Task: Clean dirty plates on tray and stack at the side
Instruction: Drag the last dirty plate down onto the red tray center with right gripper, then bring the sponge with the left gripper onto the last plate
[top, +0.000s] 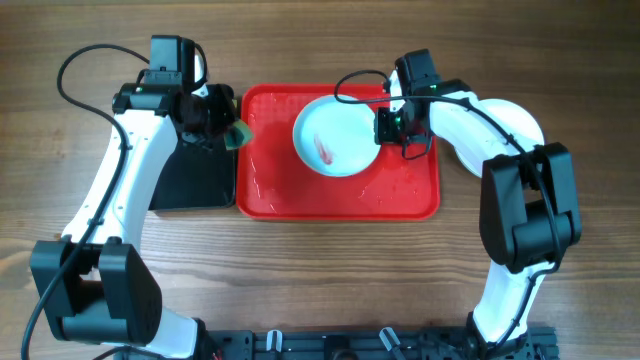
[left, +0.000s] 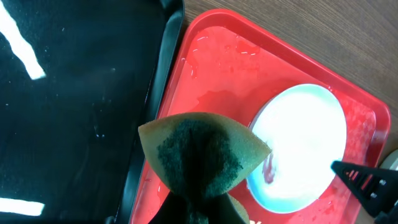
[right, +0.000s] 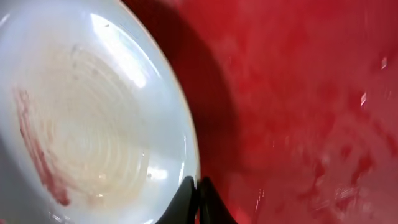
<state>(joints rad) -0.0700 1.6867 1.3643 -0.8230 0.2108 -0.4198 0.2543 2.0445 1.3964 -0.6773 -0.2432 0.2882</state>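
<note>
One pale aqua plate (top: 335, 140) with a reddish-brown smear sits in the upper middle of the red tray (top: 270, 205). My right gripper (top: 385, 125) is shut on the plate's right rim (right: 93, 124), its fingertips (right: 198, 186) pinching the edge; a dark shadow lies under that side. My left gripper (top: 228, 130) is shut on a green and yellow sponge (left: 202, 152), held above the tray's left edge (left: 205, 68), apart from the plate (left: 305, 143). The other plates are on the table right of the red tray, partly under my right arm.
A smaller black tray (top: 195, 180) lies right against the red tray's left side, under my left arm. The red tray's floor (right: 298, 93) is wet with droplets. Wooden table surrounds both trays.
</note>
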